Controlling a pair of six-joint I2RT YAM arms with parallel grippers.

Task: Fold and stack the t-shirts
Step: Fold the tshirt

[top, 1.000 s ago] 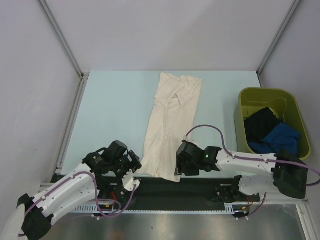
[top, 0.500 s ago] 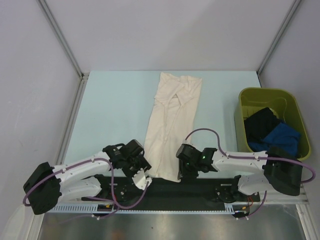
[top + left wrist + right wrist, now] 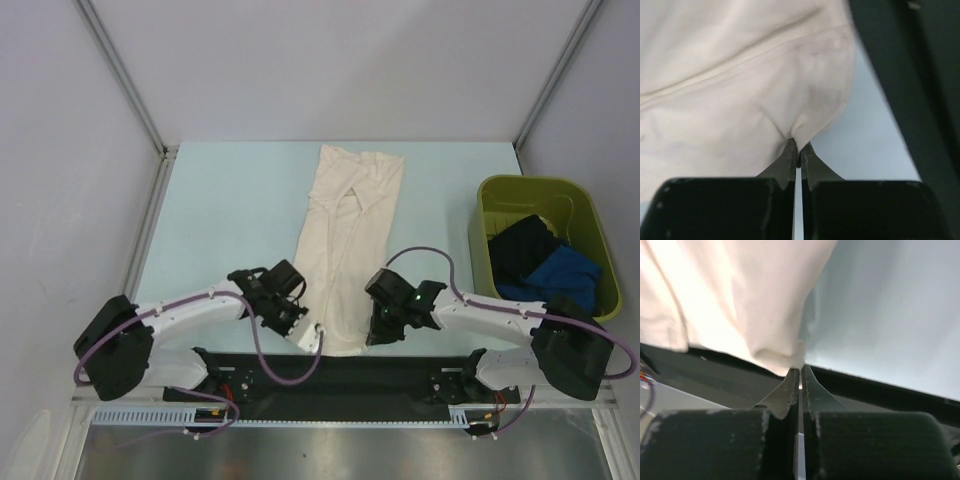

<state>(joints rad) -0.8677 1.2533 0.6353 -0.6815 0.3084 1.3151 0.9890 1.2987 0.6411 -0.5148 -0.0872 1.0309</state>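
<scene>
At near corners, jaws pinch t-shirt [image 3: 345,240] (cream).

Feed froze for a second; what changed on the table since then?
The left hand swung right to the near left corner of the cream shirt and shut on it. The right hand barely shifted and shut on the near right corner. The bin, black shirt and blue shirt stayed put.

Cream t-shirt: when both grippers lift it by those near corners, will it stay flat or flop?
Probably flop: the cream t-shirt puckers where the left gripper and right gripper pinch its hem, so it should sag between them. Thin cloth, so likely light. It could slip, since each pinch holds only a small corner.
</scene>
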